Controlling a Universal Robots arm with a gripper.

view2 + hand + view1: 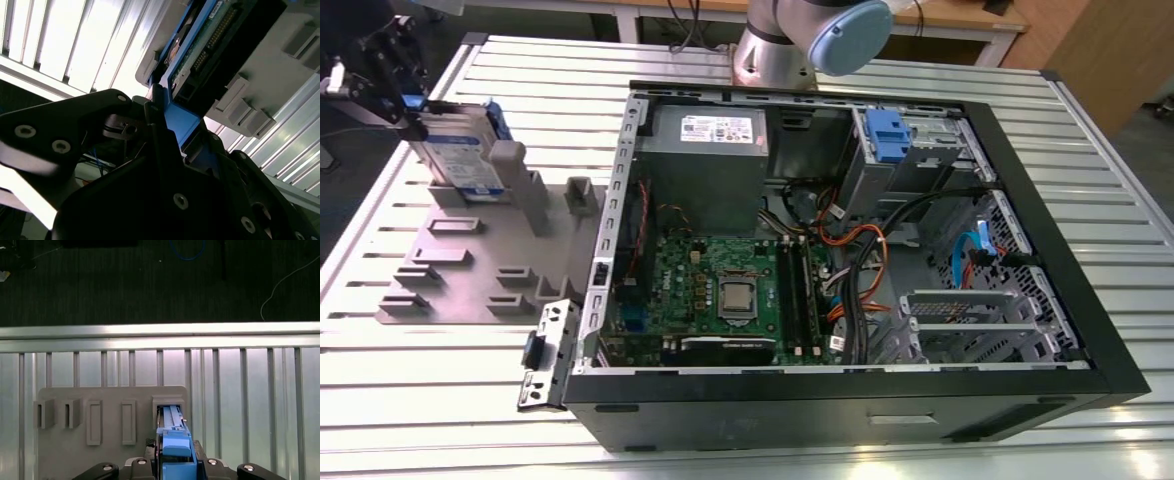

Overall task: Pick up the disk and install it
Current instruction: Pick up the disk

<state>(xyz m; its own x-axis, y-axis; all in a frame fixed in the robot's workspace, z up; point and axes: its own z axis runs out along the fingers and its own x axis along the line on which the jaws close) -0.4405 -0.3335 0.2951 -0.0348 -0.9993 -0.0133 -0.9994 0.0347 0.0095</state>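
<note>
The gripper (pixel 403 100) has its jaws closed on the top end of the disk (pixel 460 155), pinching the bright blue carrier bracket (pixel 495 122) that frames the drive. In the second wrist view, the black fingers (pixel 155 117) press against either side of the bracket's blue tab, with the drive's green circuit board (pixel 210 35) running away beyond them. In the first wrist view, the same blue tab (pixel 176 452) sits between the gripper's dark finger mounts.

The disk stands upright on its narrow end, its white-and-blue label facing the camera in the exterior view. Its lower end is seated in a raised holder on a grey fixture plate (pixel 467 270), at the plate's far corner on the exterior view's left. The plate carries several other small rectangular holders (pixel 93 422) and lies flat on the slatted metal worktop (pixel 427 400), near the worktop's edge on the exterior view's left.

Just beside the plate, toward the exterior view's right, an open black computer case (pixel 854 405) lies on its side in the middle of the worktop. Inside it are a green motherboard (pixel 720 270), a grey power supply (pixel 707 150) with a white sticker, and a small blue latch (pixel 887 135) at the drive bay. The arm's silver and blue-capped base joint (pixel 801 40) stands at the worktop's far edge behind the case.
</note>
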